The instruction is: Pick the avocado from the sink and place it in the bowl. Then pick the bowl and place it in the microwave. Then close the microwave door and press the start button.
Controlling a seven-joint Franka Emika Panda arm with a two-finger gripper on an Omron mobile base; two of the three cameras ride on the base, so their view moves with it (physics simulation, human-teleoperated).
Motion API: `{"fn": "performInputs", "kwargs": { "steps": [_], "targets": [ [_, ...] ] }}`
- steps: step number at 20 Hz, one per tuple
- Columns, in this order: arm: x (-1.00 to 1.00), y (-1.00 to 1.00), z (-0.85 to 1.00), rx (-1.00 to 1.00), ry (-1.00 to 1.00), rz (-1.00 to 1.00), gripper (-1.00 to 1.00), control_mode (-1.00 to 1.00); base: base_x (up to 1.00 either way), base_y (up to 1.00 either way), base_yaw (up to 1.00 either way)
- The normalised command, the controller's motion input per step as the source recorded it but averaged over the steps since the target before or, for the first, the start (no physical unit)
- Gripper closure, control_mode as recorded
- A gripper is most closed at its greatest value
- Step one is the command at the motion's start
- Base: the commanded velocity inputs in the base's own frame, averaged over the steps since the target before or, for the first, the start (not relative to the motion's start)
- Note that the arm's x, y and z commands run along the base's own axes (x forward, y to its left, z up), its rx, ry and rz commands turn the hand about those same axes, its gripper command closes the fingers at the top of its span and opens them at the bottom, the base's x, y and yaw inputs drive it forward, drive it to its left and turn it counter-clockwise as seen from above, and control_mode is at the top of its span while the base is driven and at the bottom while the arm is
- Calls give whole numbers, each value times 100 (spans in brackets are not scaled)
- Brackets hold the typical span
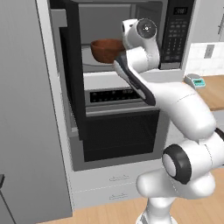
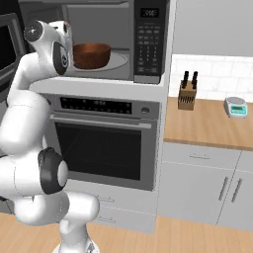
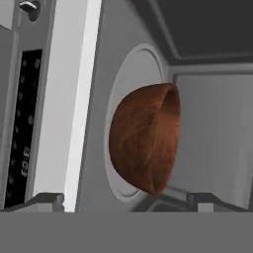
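Reddish-brown wooden bowl [image 2: 91, 55], wide and deep with a thick rim, sits on the round glass turntable [image 2: 118, 60] inside the built-in dark grey microwave [image 2: 148, 15]. I cannot see into the bowl from any view, so its contents are unknown to me. Microwave cavity is smooth, matte grey. The dark-framed microwave door [image 1: 72, 70] with its black glass stands swung open at the microwave's left. Black keypad strip [image 2: 147, 42] runs down the microwave's right side, small display above it. In the hand view I read the gripper [image 3: 126, 200] as spread wide, fingertips [image 3: 47, 200] well apart, holding nothing, just outside the microwave opening with the bowl ahead. Below the microwave, a larger oven [image 2: 106, 143] with glossy black glass and a bar handle.
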Motion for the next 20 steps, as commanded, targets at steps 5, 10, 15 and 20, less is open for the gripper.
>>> {"fn": "performInputs", "kwargs": {
  "steps": [5,10,15,20],
  "targets": [
    [-100,-9,-8,0,-14,14,-100,-100,0,0,0],
    [-100,0,0,0,-3,20,-100,-100,0,0,0],
    [-100,0,0,0,-1,36,-100,-100,0,0,0],
    [-100,9,0,0,0,34,-100,-100,0,0,0]
  ]
}}
